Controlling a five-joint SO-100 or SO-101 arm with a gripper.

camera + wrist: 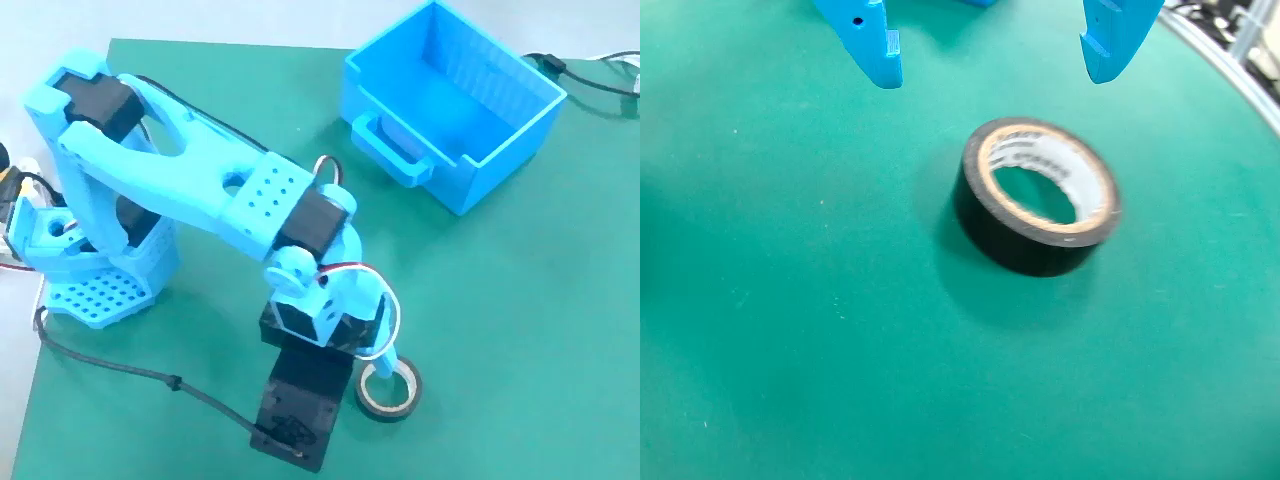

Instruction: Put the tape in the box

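The tape [411,394], a small black roll with a pale inner ring, lies flat on the green mat near the front edge in the fixed view. In the wrist view the tape [985,215] lies just below and between my two blue fingers. My gripper [990,75] is open and empty, its jaws spread wider than the roll. In the fixed view the gripper [381,367] points down at the roll's back-left rim. The blue ribbed box [500,150] stands empty at the back right, its loop handle [392,150] facing the arm.
The arm's base [95,285] stands at the mat's left side. A black cable [120,368] trails across the mat's front left. More cables [600,80] lie behind the box. The mat's edge [1230,70] shows at the upper right of the wrist view.
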